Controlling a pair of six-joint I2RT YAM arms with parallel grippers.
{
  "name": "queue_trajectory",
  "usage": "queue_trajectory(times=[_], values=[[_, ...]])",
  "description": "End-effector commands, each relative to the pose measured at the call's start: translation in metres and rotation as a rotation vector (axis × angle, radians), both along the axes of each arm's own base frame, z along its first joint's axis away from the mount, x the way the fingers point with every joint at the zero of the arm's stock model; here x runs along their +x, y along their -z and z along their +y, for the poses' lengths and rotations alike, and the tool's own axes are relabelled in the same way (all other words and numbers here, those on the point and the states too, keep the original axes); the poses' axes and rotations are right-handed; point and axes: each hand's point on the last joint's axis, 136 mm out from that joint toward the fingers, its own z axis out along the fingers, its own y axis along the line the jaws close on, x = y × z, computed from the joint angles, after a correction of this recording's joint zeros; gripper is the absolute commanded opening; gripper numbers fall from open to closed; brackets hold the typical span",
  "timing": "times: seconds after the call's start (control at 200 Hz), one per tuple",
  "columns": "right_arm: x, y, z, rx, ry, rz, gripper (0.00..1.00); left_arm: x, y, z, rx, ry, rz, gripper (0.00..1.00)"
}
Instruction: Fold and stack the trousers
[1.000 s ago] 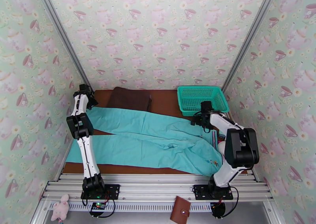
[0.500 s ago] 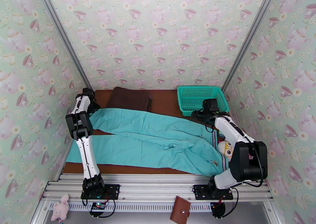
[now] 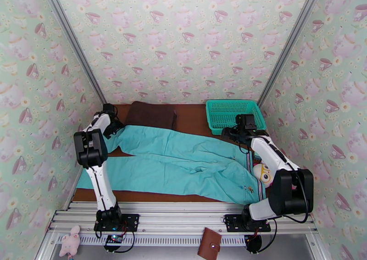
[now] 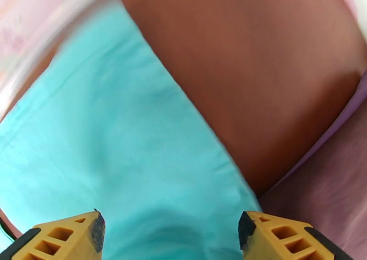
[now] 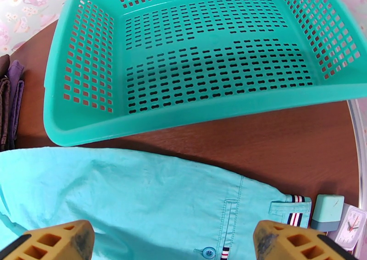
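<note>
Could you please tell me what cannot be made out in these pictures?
- Left wrist view: the trousers are blurred, so weave and seams are unreadable.
- Right wrist view: the small clock is cut off by the frame's edge.
- Top view: the right arm half hides a yellow-faced object, and the trousers' waist marks are too small.

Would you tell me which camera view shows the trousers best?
Top external: the trousers lie nearly whole, both legs spread across the table. Left wrist gives a blurred stretch of one leg; right wrist the waist end with button and striped trim.
</note>
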Motion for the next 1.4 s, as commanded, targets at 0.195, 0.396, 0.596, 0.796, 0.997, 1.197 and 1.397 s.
queue_trajectory(times=[0.195,0.396,0.596,0.796,0.997,1.197,1.397], values=[[-0.002,0.016,0.002,-0.003,-0.014,0.041,0.96,0.029,0.008,0.056,0.065,-0.109,0.040,0.79],[-0.003,0.018,0.003,0.003,-0.012,0.042,0.95,0.018,0.037,0.058,0.026,-0.186,0.136,0.77],[-0.006,0.018,0.002,-0.001,-0.017,0.044,0.96,-0.003,0.043,0.065,0.048,-0.275,0.205,0.76],[-0.009,0.016,0.003,0.004,-0.022,0.039,0.96,-0.006,0.044,0.063,0.047,-0.206,0.233,0.43],[-0.012,0.013,0.003,0.003,-0.023,0.032,0.96,-0.008,0.044,0.060,0.040,-0.149,0.253,0.35],[-0.014,0.013,0.005,0.011,-0.028,0.031,0.96,-0.014,0.044,0.056,0.030,-0.142,0.222,0.02],[-0.015,0.012,0.005,0.014,-0.031,0.030,0.96,-0.010,0.036,0.048,-0.001,-0.117,0.187,0.00]])
